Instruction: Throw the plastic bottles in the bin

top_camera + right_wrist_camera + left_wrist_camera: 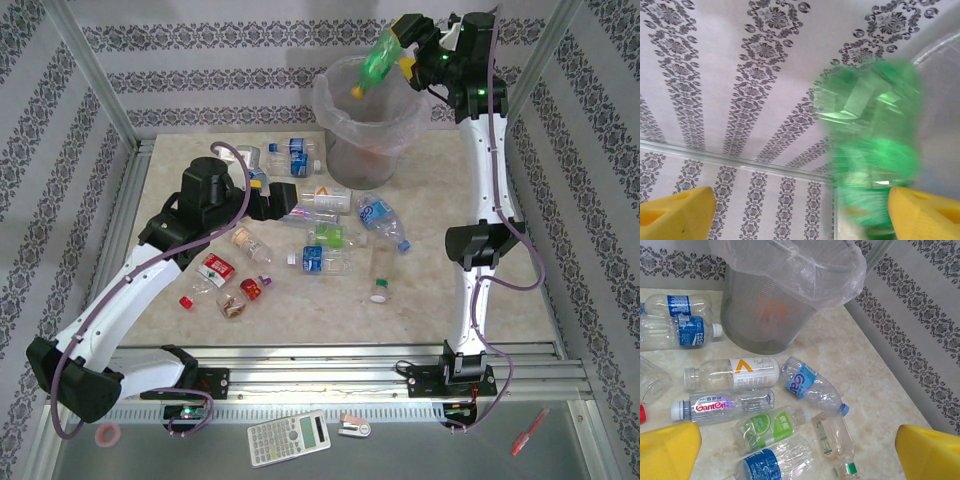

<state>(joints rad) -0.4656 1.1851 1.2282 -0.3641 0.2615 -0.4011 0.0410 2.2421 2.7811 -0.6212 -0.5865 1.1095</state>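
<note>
A green plastic bottle (378, 60) hangs tilted, yellow cap down, over the mouth of the bin (365, 150), a dark mesh basket lined with a clear bag. My right gripper (400, 48) is right above it, open. In the right wrist view the green bottle (870, 150) is blurred beside the right finger (925, 212), jaws spread wide. My left gripper (800, 455) is open, hovering over several bottles on the table: a lime-label one (770, 429), a Ganten one (722, 406), a blue-label one (810, 385). The bin (765, 315) stands behind them.
More bottles lie left of the bin (290, 155) and near the left arm, some red-labelled (212, 270). Patterned walls and metal posts enclose the table. A calculator (288, 437), a tape ring (107, 433) and a red pen (527, 432) lie on the near shelf.
</note>
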